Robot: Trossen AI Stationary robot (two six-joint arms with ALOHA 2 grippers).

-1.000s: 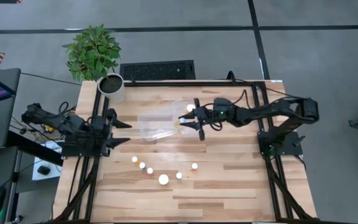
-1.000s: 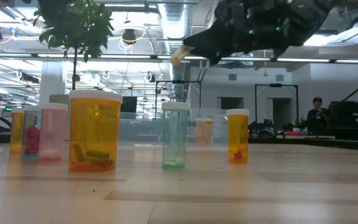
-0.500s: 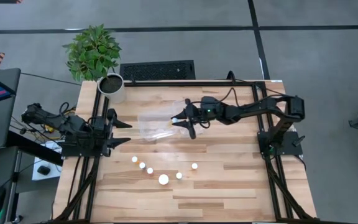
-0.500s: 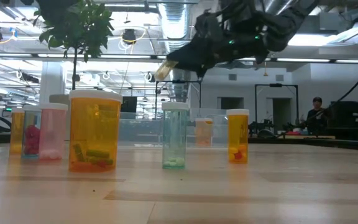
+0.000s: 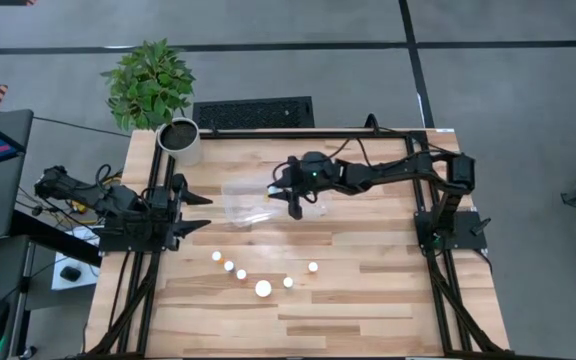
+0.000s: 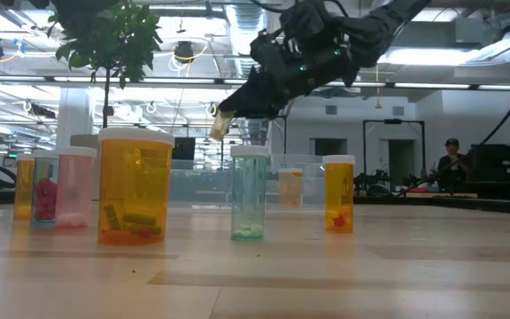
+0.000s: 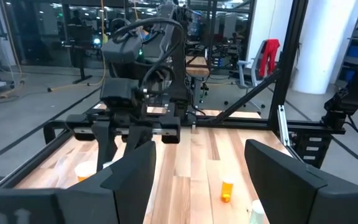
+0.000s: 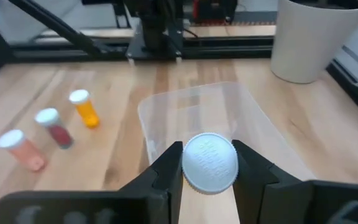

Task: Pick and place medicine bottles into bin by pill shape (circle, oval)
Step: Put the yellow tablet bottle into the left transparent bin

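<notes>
Right end effector (image 8: pixel 207 168) clamped on medicine bottle (image 8: pixel 210 163) just under the cap, above bin (image 8: pixel 166 112). Judged light, rigid, slick. Left end effector (image 7: pixel 197 174) part open, empty.

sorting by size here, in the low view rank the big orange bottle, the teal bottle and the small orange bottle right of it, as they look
1. big orange bottle, clearly largest, though perhaps nearest the camera.
2. teal bottle.
3. small orange bottle, smallest-looking, though distance may count.

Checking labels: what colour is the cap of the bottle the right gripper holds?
White, on the held bottle; clearest in the right wrist view.
</notes>
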